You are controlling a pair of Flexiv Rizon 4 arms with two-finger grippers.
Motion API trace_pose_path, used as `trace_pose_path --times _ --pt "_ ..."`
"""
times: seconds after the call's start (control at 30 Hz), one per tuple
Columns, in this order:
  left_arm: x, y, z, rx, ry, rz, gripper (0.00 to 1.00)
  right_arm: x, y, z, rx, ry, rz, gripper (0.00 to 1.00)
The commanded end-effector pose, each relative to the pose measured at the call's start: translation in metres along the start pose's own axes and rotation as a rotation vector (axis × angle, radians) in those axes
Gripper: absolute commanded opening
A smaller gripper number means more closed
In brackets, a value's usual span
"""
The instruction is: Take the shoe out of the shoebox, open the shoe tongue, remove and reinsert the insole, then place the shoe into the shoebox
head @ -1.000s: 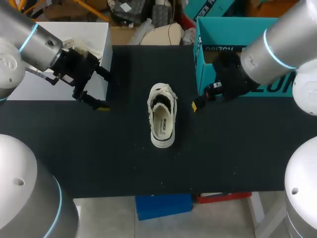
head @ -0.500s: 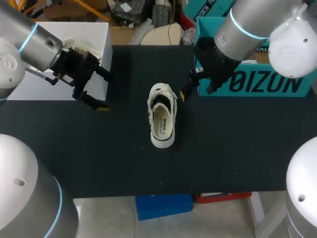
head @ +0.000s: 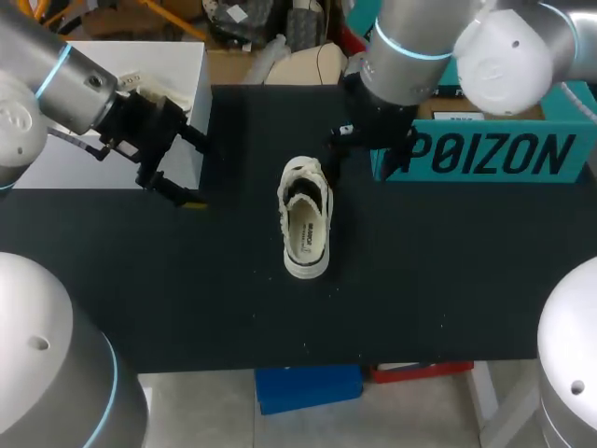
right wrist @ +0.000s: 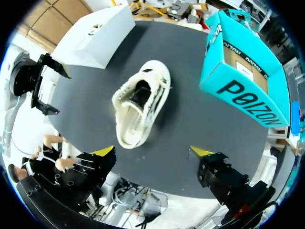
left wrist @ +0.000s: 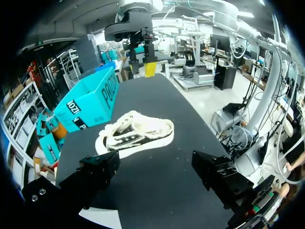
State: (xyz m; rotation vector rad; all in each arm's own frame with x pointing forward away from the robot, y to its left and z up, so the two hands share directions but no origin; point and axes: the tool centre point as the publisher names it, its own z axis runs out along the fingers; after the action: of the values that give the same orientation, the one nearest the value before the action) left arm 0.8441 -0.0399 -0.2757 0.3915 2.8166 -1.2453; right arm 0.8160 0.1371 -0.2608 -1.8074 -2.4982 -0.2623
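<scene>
Shoe (head: 306, 217) is out of the shoebox (head: 485, 154), sitting sole-down mid-table (head: 448, 280), with the box near its far end. Looks light and floppy up top, with a stiffer sole, so I'd guess it slides or tips if poked. Best bet is pinching the sidewall or heel rim, not the laces. Right gripper (right wrist: 151, 151) hangs over it, fingers spread, holding nothing. Left gripper (head: 196, 175) is well off to the side, also spread and empty.
</scene>
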Motion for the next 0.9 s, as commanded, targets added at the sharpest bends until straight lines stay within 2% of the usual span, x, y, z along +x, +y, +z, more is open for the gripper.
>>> trace_pose_path --times 0.03,0.1,0.27,0.33,0.37,0.47,0.57,0.63,0.77,0.9 --pt "0.000 0.000 0.001 -0.001 -0.004 0.002 1.00 0.012 0.018 0.019 0.121 -0.064 0.000 0.71" --pt "0.000 0.000 0.001 -0.001 -0.004 0.002 1.00 0.016 0.021 0.024 0.127 -0.073 0.004 0.86" --pt "0.000 0.000 0.001 -0.001 -0.004 0.002 1.00 0.021 0.028 0.036 0.147 -0.107 0.019 0.55" --pt "0.000 0.000 0.001 -0.001 -0.004 0.002 1.00 0.021 0.031 0.041 0.147 -0.111 0.024 0.60" --pt "0.000 0.000 0.001 -0.001 -0.004 0.002 1.00 0.021 0.032 0.044 0.147 -0.113 0.027 0.67" --pt "0.000 0.000 0.001 -0.001 -0.004 0.002 1.00 0.019 0.035 0.051 0.149 -0.120 0.041 0.63" --pt "0.000 0.000 0.001 -0.001 -0.004 0.002 1.00 0.018 0.038 0.058 0.152 -0.123 0.056 0.70" --pt "0.000 0.000 0.001 -0.001 -0.004 0.002 1.00 0.016 0.039 0.062 0.152 -0.123 0.063 0.78" --pt "0.000 0.000 0.001 -0.001 -0.004 0.002 1.00 0.010 0.040 0.070 0.155 -0.129 0.077 0.70" --pt "0.000 0.000 0.001 -0.001 -0.004 0.002 1.00 0.003 0.042 0.079 0.155 -0.138 0.088 0.67"
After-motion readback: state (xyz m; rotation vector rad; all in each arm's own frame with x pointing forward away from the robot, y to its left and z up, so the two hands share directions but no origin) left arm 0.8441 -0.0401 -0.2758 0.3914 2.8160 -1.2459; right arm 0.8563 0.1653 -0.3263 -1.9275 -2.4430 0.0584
